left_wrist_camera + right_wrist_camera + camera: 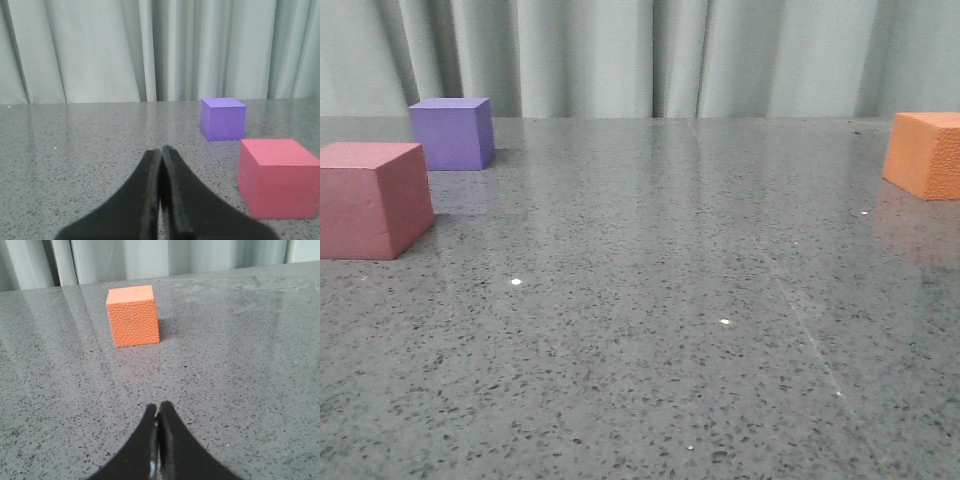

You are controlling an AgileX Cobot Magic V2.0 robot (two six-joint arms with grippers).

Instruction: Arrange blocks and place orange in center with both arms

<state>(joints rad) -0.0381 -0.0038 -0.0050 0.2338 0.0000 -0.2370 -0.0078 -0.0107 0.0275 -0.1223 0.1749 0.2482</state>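
Evidently, the orange cube (133, 315) was judged light, grippy foam, best pinched across opposite flat sides. It was seen at twelve o'clock from the right gripper (159, 412). Both fingers pairs were pressed together, empty, the left gripper (161, 159) included.

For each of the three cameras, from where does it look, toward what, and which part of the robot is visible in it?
Front view: low over the table, facing the curtain; no robot part shows.
Left wrist view: on the left arm, above the closed left gripper, facing the purple cube and pink-red cube.
Right wrist view: on the right arm, above the closed right gripper, facing the orange cube.
Shared: each wrist view's cubes also appear in the front view.
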